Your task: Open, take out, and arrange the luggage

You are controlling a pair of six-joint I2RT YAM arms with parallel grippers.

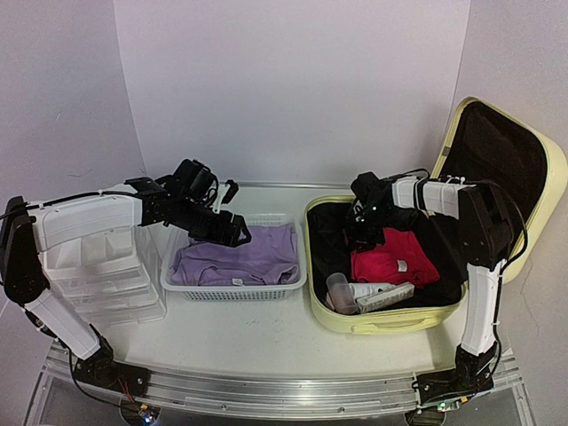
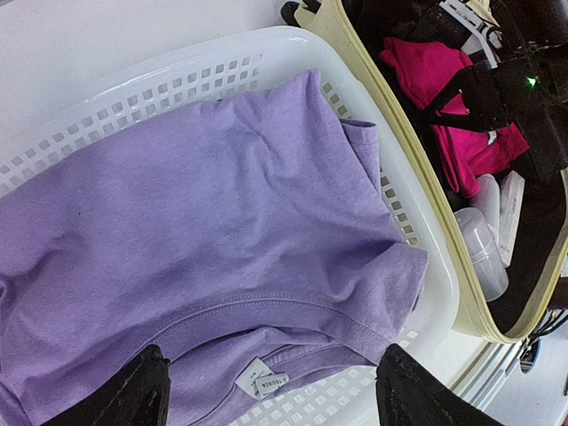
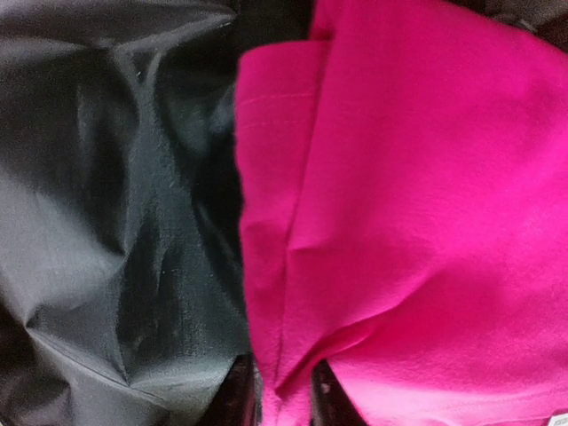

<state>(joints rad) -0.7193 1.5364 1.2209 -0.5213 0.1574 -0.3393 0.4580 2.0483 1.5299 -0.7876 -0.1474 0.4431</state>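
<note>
The pale yellow luggage lies open at the right, its lid standing up at its right side. Its rim and black lining show in the wrist views. A pink garment lies inside. My right gripper reaches down into the case, its fingers partly open around a fold at the garment's left edge. Over the white basket my left gripper hangs wide open. It hovers just above a purple shirt and holds nothing.
A clear bottle and a white tube lie at the near end of the case. A white drawer organizer stands left of the basket, under the left arm. Bare table lies in front of the basket.
</note>
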